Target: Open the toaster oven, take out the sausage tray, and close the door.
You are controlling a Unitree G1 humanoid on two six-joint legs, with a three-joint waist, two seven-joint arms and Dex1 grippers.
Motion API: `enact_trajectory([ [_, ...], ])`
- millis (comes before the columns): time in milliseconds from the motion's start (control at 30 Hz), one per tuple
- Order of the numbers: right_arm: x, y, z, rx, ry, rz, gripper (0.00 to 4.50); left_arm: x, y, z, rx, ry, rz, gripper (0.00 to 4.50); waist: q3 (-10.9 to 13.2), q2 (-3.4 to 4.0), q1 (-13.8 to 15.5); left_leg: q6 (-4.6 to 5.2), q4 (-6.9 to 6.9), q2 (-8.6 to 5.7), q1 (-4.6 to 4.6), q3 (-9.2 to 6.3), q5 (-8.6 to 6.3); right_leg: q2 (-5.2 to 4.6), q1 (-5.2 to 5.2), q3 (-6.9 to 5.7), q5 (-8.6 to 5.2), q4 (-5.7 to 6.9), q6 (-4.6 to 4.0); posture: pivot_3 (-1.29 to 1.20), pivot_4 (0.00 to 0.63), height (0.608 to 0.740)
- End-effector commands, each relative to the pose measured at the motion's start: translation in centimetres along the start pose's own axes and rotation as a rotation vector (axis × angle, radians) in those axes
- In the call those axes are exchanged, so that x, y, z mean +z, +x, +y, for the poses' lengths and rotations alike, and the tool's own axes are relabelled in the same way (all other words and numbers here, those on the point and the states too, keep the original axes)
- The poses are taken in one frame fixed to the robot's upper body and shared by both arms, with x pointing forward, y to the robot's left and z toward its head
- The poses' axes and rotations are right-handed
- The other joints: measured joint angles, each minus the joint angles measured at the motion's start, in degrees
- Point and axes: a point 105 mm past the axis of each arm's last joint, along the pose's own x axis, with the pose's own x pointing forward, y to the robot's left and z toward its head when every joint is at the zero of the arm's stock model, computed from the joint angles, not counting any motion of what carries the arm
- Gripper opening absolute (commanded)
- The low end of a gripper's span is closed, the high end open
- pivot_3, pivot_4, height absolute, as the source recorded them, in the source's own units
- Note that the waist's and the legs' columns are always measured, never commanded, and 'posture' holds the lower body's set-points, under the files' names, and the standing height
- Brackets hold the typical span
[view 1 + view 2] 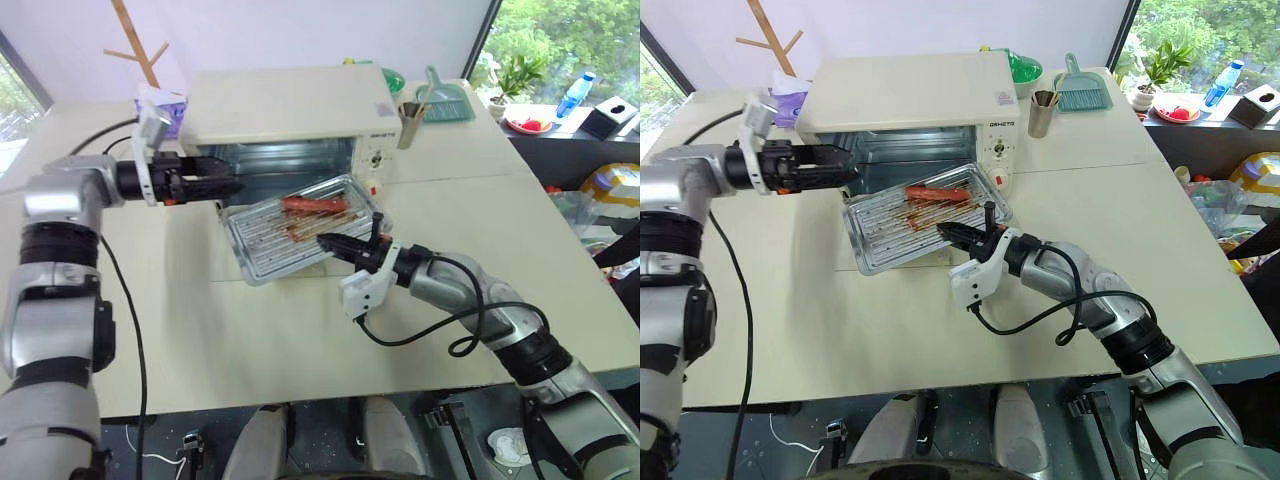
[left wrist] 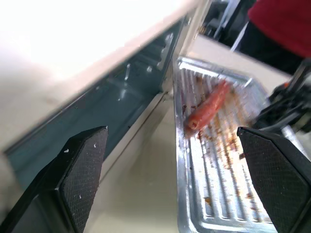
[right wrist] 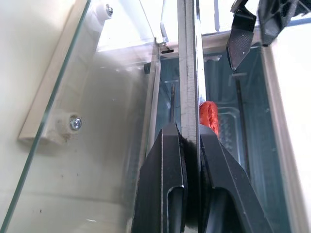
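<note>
The cream-white toaster oven stands at the back of the table with its cavity open. Its glass door lies folded down in front. The silvery ribbed sausage tray is out of the cavity, tilted above the door, with a red sausage at its far end. My right gripper is shut on the tray's near rim. At the oven's left front corner my left gripper is open and holds nothing, its fingers spread wide beside the tray.
A metal cup with utensils and a teal dustpan stand to the right of the oven. A purple box sits at its left rear. A black cable loops from my right arm over the table's front.
</note>
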Motion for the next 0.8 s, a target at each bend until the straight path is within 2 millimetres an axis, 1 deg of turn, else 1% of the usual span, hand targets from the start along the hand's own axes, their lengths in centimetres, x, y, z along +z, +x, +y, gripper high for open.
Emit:
enact_trajectory([
  [33, -0.6, -0.9, -2.0, -0.071, -0.039, 0.005, 0.04, 1.6, -3.8, -3.2, -0.045, -0.113, -0.073, 4.50, 0.0, 0.01, -0.4, 0.02, -0.02, 0.16, 0.00, 0.07, -0.01, 0.05, -0.01, 0.05, 0.00, -0.06, 0.00, 0.00, 0.150, 0.740],
  [100, -0.6, -1.0, -2.3, -0.081, -0.040, -0.006, 0.04, 1.0, -5.0, -4.6, -0.053, -0.222, -0.082, 4.50, 0.0, 0.01, -0.5, 0.05, -0.03, 0.28, 0.00, 0.14, -0.03, 0.15, -0.01, 0.09, 0.00, -0.15, -0.01, 0.00, 0.150, 0.740],
  [233, -0.6, -1.2, -2.6, -0.086, -0.047, -0.032, 0.04, -2.4, -6.7, -7.6, -0.035, -0.421, -0.053, 4.50, 0.0, 0.01, -0.1, 0.08, -0.01, 0.37, 0.02, 0.21, -0.05, 0.19, 0.01, 0.17, 0.00, -0.17, -0.02, 0.00, 0.150, 0.740],
  [333, -0.5, -1.2, -2.6, -0.082, -0.048, -0.050, 0.04, -4.4, -7.1, -9.0, -0.019, -0.529, -0.065, 4.50, 0.0, -0.05, 0.5, 0.08, 0.00, 0.43, 0.03, 0.24, -0.06, 0.25, 0.02, 0.29, 0.01, -0.22, -0.06, 0.00, 0.150, 0.740],
  [400, -0.1, -1.0, -2.5, -0.078, -0.043, -0.078, 0.04, -6.5, -6.8, -9.6, -0.003, -0.584, -0.079, 4.50, 0.0, -0.04, 0.6, 0.07, -0.01, 0.43, 0.07, 0.27, -0.05, 0.26, 0.07, 0.36, 0.04, -0.30, -0.11, 0.00, 0.150, 0.740],
  [467, 0.4, -0.8, -2.5, -0.072, -0.032, -0.108, 0.04, -7.8, -6.1, -9.8, 0.009, -0.614, -0.101, 4.50, 0.0, -0.09, 0.7, 0.07, -0.01, 0.43, 0.12, 0.35, -0.06, 0.24, 0.11, 0.46, 0.05, -0.28, -0.12, 0.00, 0.150, 0.740],
  [600, 1.3, -0.5, -2.6, -0.067, -0.009, -0.152, 0.04, -9.0, -4.3, -10.0, -0.006, -0.674, -0.155, 4.50, -0.1, -0.18, 1.0, 0.05, 0.02, 0.46, 0.12, 0.37, -0.05, 0.25, 0.10, 0.47, 0.08, -0.29, -0.15, 0.00, 0.150, 0.740],
  [800, 1.8, -0.4, -2.6, -0.055, 0.003, -0.177, 0.04, -9.5, -1.6, -9.9, -0.038, -0.753, -0.217, 4.50, -0.1, -0.20, 1.8, 0.03, 0.01, 0.48, 0.17, 0.57, -0.05, 0.27, 0.08, 0.61, 0.11, -0.29, -0.18, 0.00, 0.150, 0.740],
])
